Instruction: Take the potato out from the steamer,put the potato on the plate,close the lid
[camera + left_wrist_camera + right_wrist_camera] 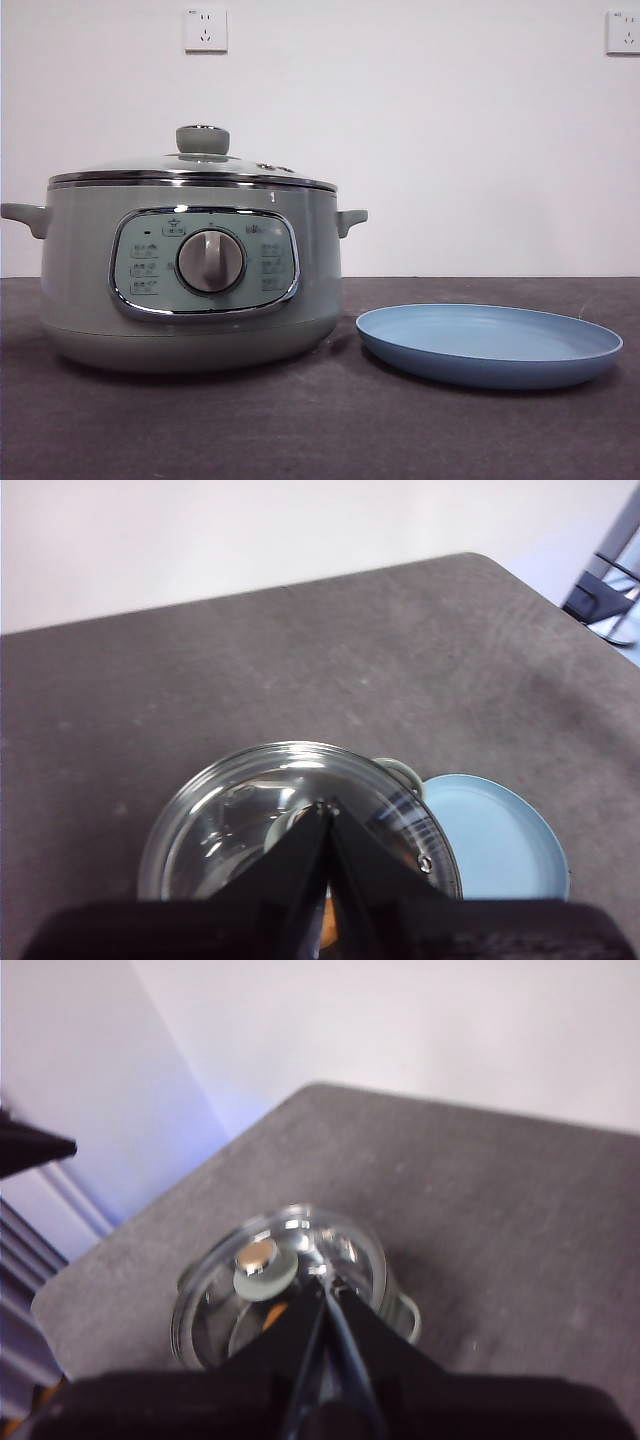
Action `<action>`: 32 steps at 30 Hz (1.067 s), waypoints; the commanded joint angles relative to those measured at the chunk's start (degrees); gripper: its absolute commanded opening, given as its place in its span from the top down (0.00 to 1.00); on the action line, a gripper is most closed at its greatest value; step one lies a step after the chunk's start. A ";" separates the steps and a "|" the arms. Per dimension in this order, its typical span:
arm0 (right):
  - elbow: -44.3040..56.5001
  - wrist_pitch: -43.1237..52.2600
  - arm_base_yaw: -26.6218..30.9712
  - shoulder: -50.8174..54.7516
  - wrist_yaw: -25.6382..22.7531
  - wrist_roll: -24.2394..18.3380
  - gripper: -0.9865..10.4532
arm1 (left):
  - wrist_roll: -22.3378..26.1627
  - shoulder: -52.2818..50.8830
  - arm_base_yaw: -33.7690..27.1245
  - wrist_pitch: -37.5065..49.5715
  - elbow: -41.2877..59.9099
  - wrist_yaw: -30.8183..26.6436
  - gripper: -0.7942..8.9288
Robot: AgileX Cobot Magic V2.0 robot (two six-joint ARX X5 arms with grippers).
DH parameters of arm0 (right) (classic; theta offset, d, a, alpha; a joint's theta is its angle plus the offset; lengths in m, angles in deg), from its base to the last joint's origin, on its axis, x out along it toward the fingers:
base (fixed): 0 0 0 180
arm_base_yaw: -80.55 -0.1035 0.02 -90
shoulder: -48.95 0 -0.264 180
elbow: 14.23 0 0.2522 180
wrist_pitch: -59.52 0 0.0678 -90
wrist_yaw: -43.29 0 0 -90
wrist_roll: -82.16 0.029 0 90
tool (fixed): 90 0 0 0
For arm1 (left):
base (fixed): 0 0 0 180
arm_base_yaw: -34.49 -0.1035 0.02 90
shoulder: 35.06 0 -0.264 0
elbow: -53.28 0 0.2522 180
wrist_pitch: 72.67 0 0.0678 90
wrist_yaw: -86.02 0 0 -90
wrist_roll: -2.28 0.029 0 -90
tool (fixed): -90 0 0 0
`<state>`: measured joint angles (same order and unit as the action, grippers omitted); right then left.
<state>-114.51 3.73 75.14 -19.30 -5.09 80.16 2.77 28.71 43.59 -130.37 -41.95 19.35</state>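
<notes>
Orange-brown potato (pixel 327 928) glimpsed under domed glass lid (pixel 195 165), seated on sage-green steamer (pixel 190 290); light-blue plate (pixel 490 345) just beside. Left hand (pixel 328 815) and right hand (pixel 325 1285) both closed, empty, above.

A bare test room or lab is suggested. A dark grey table (pixel 300 430) is set against a plain white wall (pixel 450 150) with two sockets (pixel 205 30).

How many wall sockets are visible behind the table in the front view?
2. One wall socket is on the wall above the steamer, near the top left. The other socket is at the top right corner, cut by the picture's edge. More may lie outside the frame.
</notes>
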 commanded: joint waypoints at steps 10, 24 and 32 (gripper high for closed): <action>-0.20 0.35 -0.09 -1.49 -3.21 -1.05 0.30 | -2.36 5.16 1.05 3.50 -0.24 0.79 0.43; -0.20 0.33 -0.35 -1.51 -3.21 -0.37 0.31 | -2.95 16.28 12.63 6.62 -0.24 -11.96 0.43; -0.20 0.26 -0.35 -1.51 -3.21 -0.35 0.31 | -1.68 22.93 14.58 4.09 -0.24 -15.82 0.43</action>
<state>-114.51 3.76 74.92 -20.67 -8.30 79.62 0.37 50.78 57.97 -126.15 -42.15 3.83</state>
